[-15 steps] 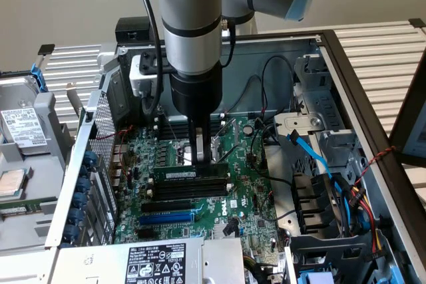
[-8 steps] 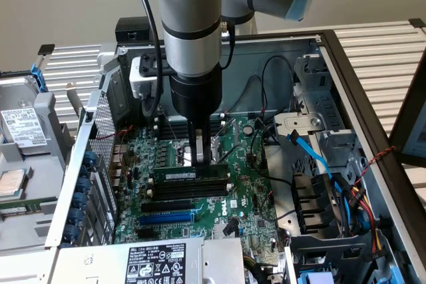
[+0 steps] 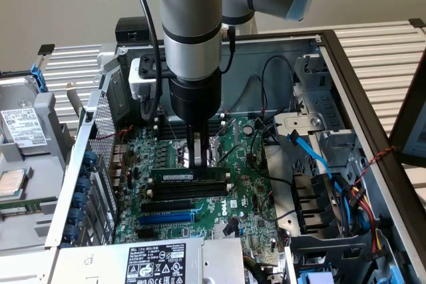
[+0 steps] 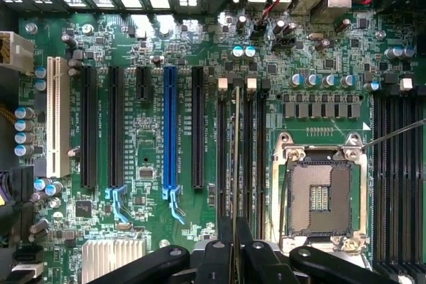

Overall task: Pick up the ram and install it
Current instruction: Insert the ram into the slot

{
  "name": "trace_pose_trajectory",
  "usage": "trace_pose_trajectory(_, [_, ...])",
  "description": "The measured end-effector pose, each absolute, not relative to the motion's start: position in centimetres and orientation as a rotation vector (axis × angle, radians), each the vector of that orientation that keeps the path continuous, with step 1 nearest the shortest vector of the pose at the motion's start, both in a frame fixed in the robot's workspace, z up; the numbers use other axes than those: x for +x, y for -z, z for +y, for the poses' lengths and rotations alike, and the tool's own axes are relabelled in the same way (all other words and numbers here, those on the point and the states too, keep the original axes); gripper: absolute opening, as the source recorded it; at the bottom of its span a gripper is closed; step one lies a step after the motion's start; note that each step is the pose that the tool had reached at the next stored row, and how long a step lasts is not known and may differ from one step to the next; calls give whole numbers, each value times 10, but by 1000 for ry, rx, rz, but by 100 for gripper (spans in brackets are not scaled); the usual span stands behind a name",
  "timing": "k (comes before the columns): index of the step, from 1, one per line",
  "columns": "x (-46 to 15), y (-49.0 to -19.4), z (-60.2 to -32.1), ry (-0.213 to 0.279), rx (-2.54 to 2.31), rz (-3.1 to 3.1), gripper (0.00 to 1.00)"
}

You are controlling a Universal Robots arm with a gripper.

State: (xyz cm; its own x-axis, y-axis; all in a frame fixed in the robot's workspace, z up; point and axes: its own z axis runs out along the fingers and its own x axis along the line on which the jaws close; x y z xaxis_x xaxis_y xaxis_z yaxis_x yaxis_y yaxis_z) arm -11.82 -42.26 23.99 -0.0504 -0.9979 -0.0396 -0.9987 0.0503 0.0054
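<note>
- Right, the gripper [image 3: 198, 156] is hanging at the centre of the exterior view, and its two fingers are pinching the top edge of the ram [image 3: 190, 176].
- The ram is lying level just below the fingers in that frame. It is running lengthwise along the black slots [image 3: 170, 205], with the blue slot [image 3: 166, 218] lower down.
- It is resting at or in one of the middle slots. How deep it is sitting, I cannot tell.
- In the wrist view the ram [image 4: 235, 157] is showing edge-on, a thin strip between the long slots beside the empty processor socket [image 4: 319, 194]. The fingers [image 4: 256, 257] are hugging it on both sides.
- Judging by that, the pick-up is done and the installing step is the one in hand.
- Seating it is calling for a straight, even push down. The stick needs to be upright and lined up with its slot so both ends are going in together, because any tilt is risking a jam.
</note>
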Motion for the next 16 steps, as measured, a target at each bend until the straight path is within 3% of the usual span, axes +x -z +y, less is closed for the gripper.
trace_pose_trajectory(16, [-117,-234,-423,-48,-2132,2272,14])
